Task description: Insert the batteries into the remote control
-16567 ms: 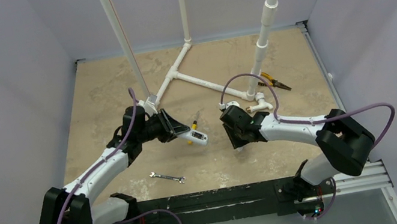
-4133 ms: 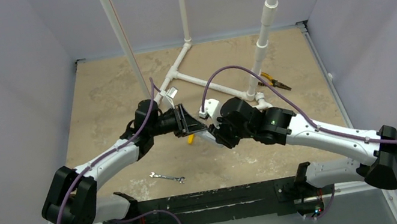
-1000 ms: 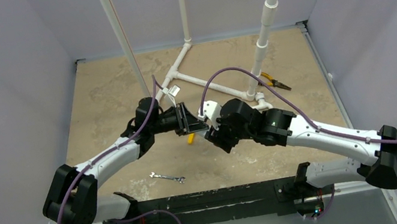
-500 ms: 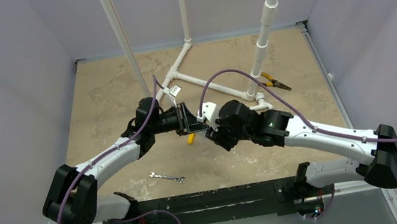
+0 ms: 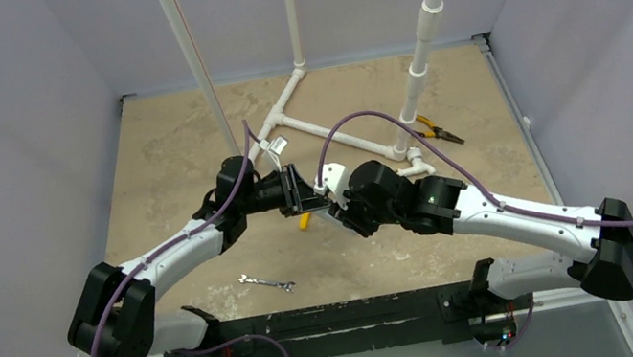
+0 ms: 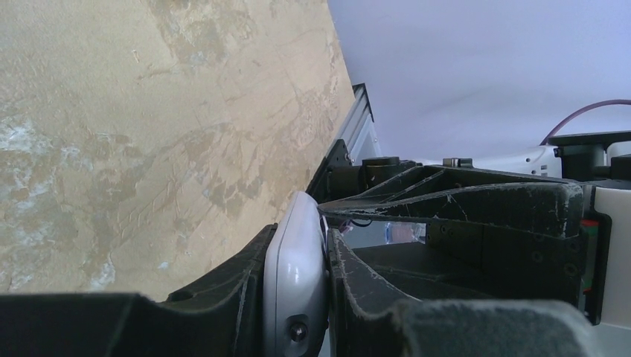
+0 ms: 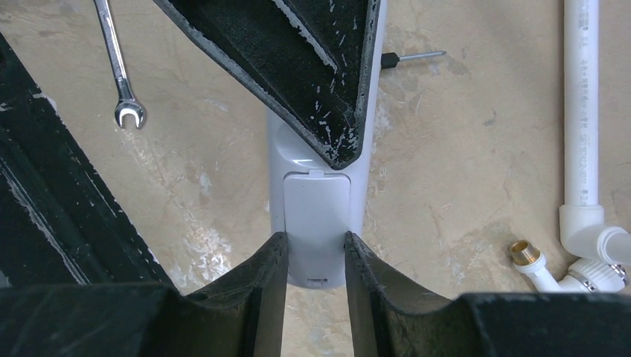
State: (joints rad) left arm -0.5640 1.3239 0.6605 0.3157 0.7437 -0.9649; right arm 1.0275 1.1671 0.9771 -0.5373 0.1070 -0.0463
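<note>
Left fingers (image 6: 223, 305) clamped flat on the remote (image 6: 296, 268), one on each face, holding it clear above the worktop (image 6: 111, 149). Right fingers (image 7: 260, 290) narrowed to either side of the remote's free end, flanking the cover (image 7: 316, 204); closer together than a second ago. Pinching or merely flanking: cannot tell. From above, right wrist as near the left pair as a second ago. Much earlier, well apart from it, with the remote in the left pair alone. On the worktop beyond the right fingers: wrench (image 7: 119, 63) off to the left, screwdriver tip (image 7: 413, 56) just past the remote, white pipe (image 7: 580, 111) and brass fitting (image 7: 527, 254) off to the right.
</note>
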